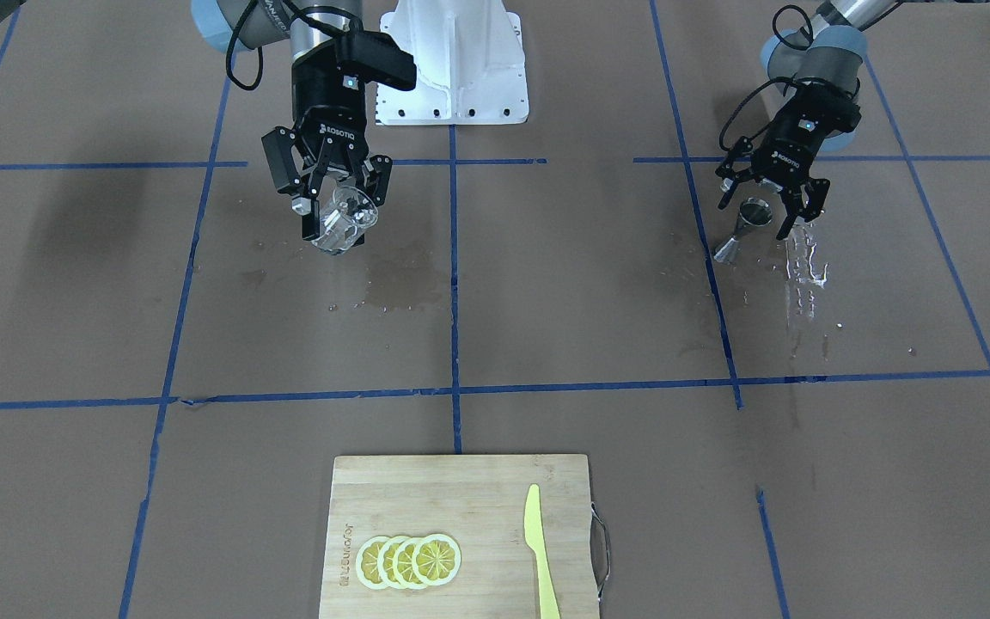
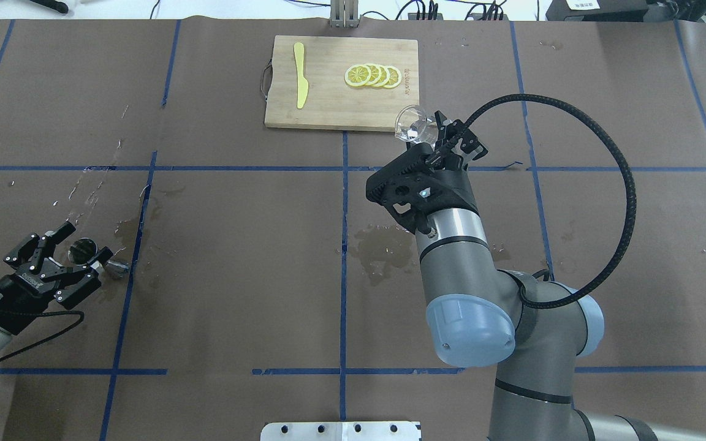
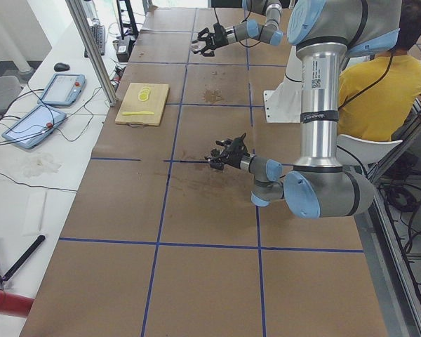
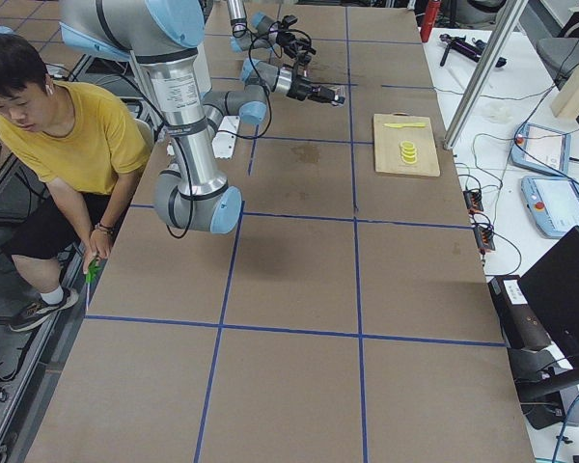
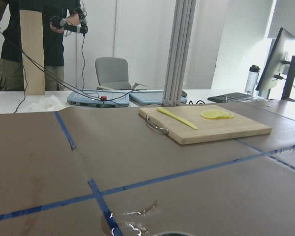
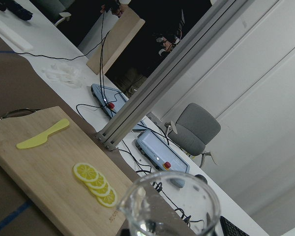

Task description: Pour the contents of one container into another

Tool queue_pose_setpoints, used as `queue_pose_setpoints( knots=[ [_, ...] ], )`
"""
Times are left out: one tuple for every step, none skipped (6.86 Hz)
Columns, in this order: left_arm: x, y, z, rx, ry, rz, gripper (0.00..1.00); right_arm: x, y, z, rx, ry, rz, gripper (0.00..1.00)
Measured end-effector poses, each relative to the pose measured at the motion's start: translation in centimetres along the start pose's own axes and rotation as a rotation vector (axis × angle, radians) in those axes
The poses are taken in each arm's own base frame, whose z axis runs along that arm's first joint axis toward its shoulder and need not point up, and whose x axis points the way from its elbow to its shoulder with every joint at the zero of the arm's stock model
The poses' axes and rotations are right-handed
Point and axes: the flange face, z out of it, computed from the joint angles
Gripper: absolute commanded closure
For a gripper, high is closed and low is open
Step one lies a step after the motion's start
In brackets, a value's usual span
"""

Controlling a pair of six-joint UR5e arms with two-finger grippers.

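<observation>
Because a pour needs one vessel carried and the other kept steady, the two arms have split the work. The right tool (image 1: pixel 338 212) is clamped on the cup (image 1: pixel 347 225) and holds it clear of the counter (image 1: pixel 564 309). The cup is tipped, so its mouth faces partly sideways. Whether it holds any liquid I cannot tell.

The left tool (image 1: pixel 763 209) sits low with its fingers spread either side of the jigger (image 1: pixel 731 248), bracketing the upper cone without closing on it. The jigger appears to stand upright on the counter near the robot's left end, its open mouth upward to receive the pour. That straddling pose looks like readiness to grip or brace it.

Cup and jigger are well apart, so the pour has not begun. The cup probably has to be carried across the counter first. Wet streaks (image 1: pixel 804 266) beside the jigger and a damp patch (image 1: pixel 396 284) near the cup suggest spills come easily here, and a tilted cup in transit would risk another.
</observation>
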Motion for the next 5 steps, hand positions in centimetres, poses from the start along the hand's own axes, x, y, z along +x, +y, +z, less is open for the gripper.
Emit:
queue_pose_setpoints(
  knots=[
    [0.0, -0.6, -0.1, 0.023, 0.008, -0.003, 0.00, 0.0, -0.1, 0.0, 0.001, -0.001, 0.002, 1.00],
    [-0.1, -1.3, 0.1, 0.040, 0.011, -0.005, 0.00, 0.1, -0.1, -0.1, 0.001, -0.001, 0.002, 1.00],
    [-0.3, -2.3, 0.5, 0.052, 0.025, -0.001, 0.00, 0.0, -0.1, -0.1, 0.001, -0.001, 0.002, 1.00],
    [-1.4, -3.5, 0.9, 0.042, 0.051, 0.025, 0.00, 0.0, 0.0, -0.1, 0.001, -0.001, 0.001, 1.00],
    [-3.9, -5.3, 1.6, -0.005, 0.082, 0.089, 0.00, 0.0, 0.0, -0.1, 0.000, -0.002, 0.001, 1.00]
  ],
)
